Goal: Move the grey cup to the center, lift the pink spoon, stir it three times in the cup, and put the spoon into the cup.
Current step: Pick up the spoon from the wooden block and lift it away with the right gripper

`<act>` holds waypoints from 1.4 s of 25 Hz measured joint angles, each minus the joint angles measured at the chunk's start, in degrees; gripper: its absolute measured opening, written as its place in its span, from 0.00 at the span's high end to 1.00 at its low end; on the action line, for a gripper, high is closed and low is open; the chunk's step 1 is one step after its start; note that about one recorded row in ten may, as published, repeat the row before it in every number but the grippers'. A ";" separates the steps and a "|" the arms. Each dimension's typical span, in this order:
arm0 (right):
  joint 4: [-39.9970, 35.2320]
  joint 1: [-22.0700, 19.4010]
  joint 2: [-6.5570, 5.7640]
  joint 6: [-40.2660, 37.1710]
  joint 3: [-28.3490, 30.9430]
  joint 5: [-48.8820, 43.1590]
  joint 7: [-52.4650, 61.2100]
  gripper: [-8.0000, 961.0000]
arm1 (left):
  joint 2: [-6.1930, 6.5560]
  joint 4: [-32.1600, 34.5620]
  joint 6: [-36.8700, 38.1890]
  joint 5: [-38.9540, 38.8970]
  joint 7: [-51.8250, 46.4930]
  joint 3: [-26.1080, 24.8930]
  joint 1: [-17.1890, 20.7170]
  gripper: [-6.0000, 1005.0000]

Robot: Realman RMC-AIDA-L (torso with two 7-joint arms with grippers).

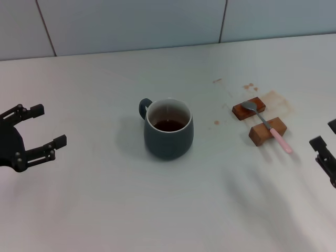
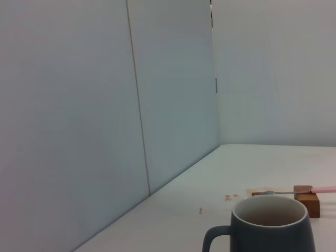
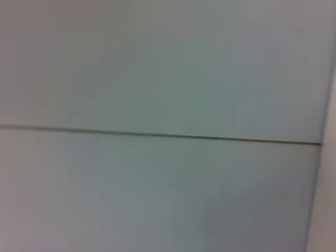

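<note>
1. In the head view you see the grey cup [image 1: 168, 129] standing upright near the middle of the white table [image 1: 105, 199]. It is a rounded mug of smooth, dark blue-grey ceramic with a white inside, and a small loop handle points to the far left. Dark brown liquid lies low in it. No writing or label can be read on it.
2. To the right of the cup, well apart from it, the pink spoon [image 1: 266, 125] lies across two small brown wooden blocks [image 1: 258, 120]. Its grey metal bowl rests on the far block, and the pale pink handle passes over the near block and points to the near right. Some brownish stains [image 1: 273, 97] mark the table beside and behind the blocks.
3. The left gripper [image 1: 47, 128] hovers at the left edge, well apart from the cup. Its black fingers are spread wide with nothing between them.
4. The right gripper [image 1: 325, 152] shows only partly at the right edge, near the spoon handle; you cannot tell how its fingers stand.
5. In the left wrist view you see the cup [image 2: 270, 226] from the side, handle to the left, with the spoon [image 2: 307, 191] on a block [image 2: 308, 202] beyond it and pale wall panels behind.
6. The right wrist view gives you only a pale, plain surface with one thin dark seam [image 3: 157, 135].
</note>
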 joint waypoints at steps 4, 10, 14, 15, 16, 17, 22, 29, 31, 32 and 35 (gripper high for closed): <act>0.22 -0.68 0.09 1.48 0.07 0.00 4.13 0.16 | 0.02 0.00 0.08 0.00 0.02 -0.06 -0.01 0.15; 0.96 -0.94 0.19 7.23 0.15 0.00 7.12 0.16 | 0.12 0.00 0.33 -0.02 0.17 -0.34 0.33 0.15; 1.19 -0.47 0.21 10.95 0.05 -0.02 7.25 0.16 | 0.08 0.00 0.41 -0.34 0.34 -0.34 0.45 0.15; 1.19 -0.34 0.20 11.67 -0.03 -0.02 7.26 0.16 | 0.08 0.00 0.42 -0.44 0.44 -0.33 0.47 0.15; 1.19 -0.23 0.20 12.17 -0.04 -0.02 7.26 0.16 | 0.03 0.00 0.42 -0.52 0.61 -0.33 0.51 0.15; 1.19 -0.03 0.20 12.89 -0.05 -0.02 7.27 0.16 | 0.02 0.00 0.42 -0.55 0.67 -0.34 0.52 0.15; 1.03 1.00 0.10 15.21 -0.14 -0.20 7.29 0.16 | -0.04 0.00 0.42 -0.66 0.73 -0.32 0.53 0.15; 0.64 3.04 -0.07 16.77 -0.24 -0.37 7.65 0.16 | -0.36 0.00 0.40 -0.86 0.76 -0.41 0.52 0.15; 0.50 3.87 -0.11 18.05 -0.30 -0.48 8.23 0.16 | -0.48 0.00 0.38 -1.25 0.77 -0.44 0.53 0.15; 0.50 3.87 -0.11 18.05 -0.30 -0.48 8.23 0.16 | -0.48 0.00 0.38 -1.25 0.77 -0.44 0.53 0.15; 0.32 4.64 -0.19 19.10 -0.32 -0.52 8.32 0.16 | -0.58 0.00 0.37 -1.62 0.77 -0.46 0.59 0.15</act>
